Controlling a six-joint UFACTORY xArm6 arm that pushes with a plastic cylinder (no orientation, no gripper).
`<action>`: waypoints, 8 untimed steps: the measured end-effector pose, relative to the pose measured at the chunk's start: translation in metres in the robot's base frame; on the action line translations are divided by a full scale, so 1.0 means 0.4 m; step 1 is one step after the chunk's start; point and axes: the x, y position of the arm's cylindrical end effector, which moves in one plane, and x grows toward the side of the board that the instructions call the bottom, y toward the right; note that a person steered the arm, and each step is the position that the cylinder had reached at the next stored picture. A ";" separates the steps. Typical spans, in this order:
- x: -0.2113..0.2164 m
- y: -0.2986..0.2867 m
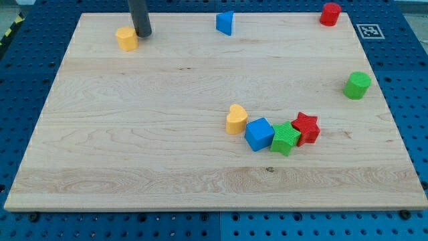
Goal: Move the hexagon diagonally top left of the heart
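So the yellow hexagon (pixel 126 38) sits way up near the view's top left corner of the desk (pixel 134 134), and my tip (pixel 142 34) is right beside it on its right side, basically touching or just about. There's no gripper on this rig, just the straight dark rod, so nothing to open or close. The yellow heart (pixel 235 120) is well apart from the hexagon, down toward the middle of the view and a bit right. Just right of the heart there's a little curved row: a blue cube (pixel 259 133), then a green block (pixel 285 138), then a red star (pixel 306 128), each touching the next. Further out, a green cylinder (pixel 357 86) sits near the right edge, a red cylinder (pixel 330 14) in the top right corner, and a blue triangular block (pixel 225 23) along the top edge.
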 end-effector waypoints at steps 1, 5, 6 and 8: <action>-0.073 -0.092; 0.084 -0.015; 0.085 0.030; 0.179 0.151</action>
